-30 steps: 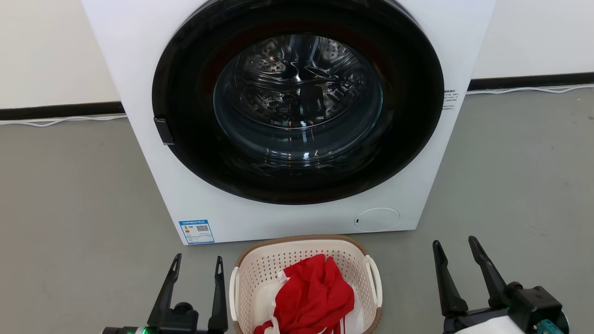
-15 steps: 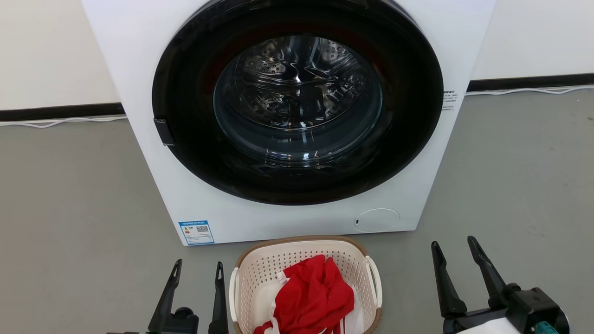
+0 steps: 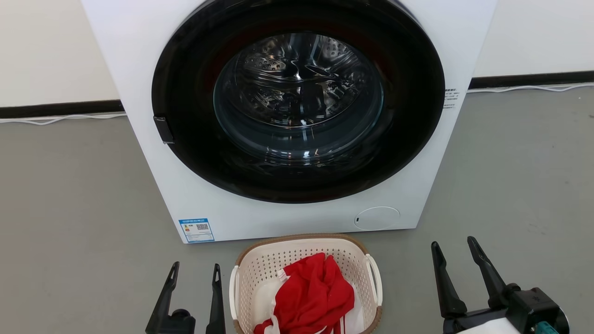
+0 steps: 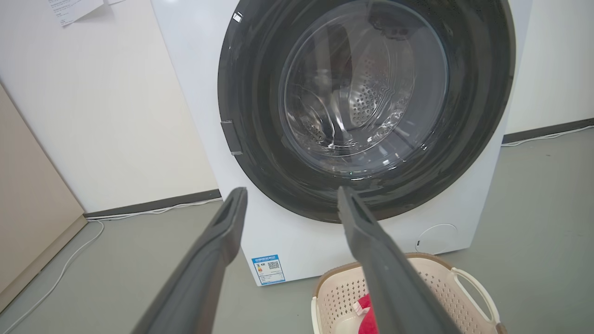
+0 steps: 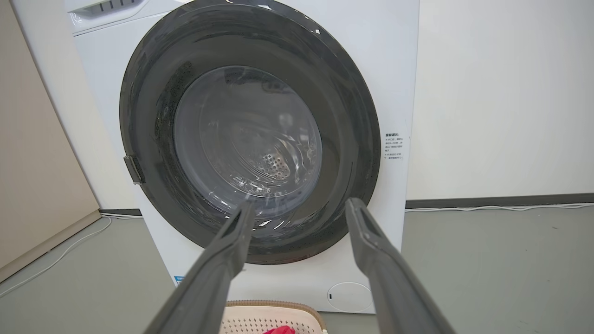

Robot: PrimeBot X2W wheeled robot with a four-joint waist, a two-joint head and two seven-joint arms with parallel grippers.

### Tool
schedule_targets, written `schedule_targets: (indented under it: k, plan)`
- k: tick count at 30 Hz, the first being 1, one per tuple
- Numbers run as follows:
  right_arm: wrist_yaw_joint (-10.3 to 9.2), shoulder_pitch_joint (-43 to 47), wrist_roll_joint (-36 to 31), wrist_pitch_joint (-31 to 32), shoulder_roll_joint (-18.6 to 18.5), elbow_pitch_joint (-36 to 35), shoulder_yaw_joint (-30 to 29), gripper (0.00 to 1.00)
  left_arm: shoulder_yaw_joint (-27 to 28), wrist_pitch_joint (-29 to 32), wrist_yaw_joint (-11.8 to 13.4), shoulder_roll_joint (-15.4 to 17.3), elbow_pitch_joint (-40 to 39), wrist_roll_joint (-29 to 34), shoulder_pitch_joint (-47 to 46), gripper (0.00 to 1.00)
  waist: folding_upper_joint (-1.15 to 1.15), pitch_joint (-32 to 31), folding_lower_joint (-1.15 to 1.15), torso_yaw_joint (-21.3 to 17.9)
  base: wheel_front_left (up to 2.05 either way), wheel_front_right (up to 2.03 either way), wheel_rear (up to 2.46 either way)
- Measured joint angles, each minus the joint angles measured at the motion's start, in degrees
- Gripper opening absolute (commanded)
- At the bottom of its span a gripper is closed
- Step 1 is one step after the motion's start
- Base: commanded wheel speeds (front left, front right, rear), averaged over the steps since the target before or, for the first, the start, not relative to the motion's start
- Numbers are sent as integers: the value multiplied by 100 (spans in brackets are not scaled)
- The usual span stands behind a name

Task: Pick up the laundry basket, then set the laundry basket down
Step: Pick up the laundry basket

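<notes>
The laundry basket (image 3: pixel 260 273), cream-white and perforated with a brown rim, stands on the grey floor right in front of the washing machine (image 3: pixel 153 176); red cloth (image 3: pixel 313 294) lies inside it. My left gripper (image 3: pixel 196 266) is open just left of the basket's left handle (image 3: pixel 233 292), touching nothing. My right gripper (image 3: pixel 454 241) is open well to the right of the basket, apart from its right handle (image 3: pixel 375 278). The basket (image 4: pixel 436 283) also sits low right in the left wrist view, behind one finger. Its far rim (image 5: pixel 274 305) peeks up between the fingers in the right wrist view.
The machine's round dark door (image 3: pixel 297 97) is closed, its latch (image 3: pixel 163 130) on the left. A white cable (image 3: pixel 60 119) runs along the wall's black baseboard. A beige panel (image 4: pixel 28 222) stands to the far left. Bare floor (image 3: pixel 519 185) spreads on both sides.
My left gripper has drawn back toward the bottom edge, showing less of its body. The right gripper has barely moved. The basket stays put; the camera shifted slightly.
</notes>
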Motion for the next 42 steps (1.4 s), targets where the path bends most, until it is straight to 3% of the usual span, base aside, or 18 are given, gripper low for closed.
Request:
schedule_targets:
  k: [17,33,42]
  plan:
    - [0,-217,116,0,-2,277,-8,100,209,0,-304,-162,213,-36,-127,100,0,494,0,-20,0,0,0]
    - [0,-1973,-75,-1,-54,727,-280,100,322,0,-605,-478,880,-34,-1968,100,0,2325,0,76,0,0,0]
    - [3,-2731,-159,-7,-74,1159,-455,100,358,-2,-816,-588,1763,-109,-2864,100,0,3370,0,193,0,0,0]
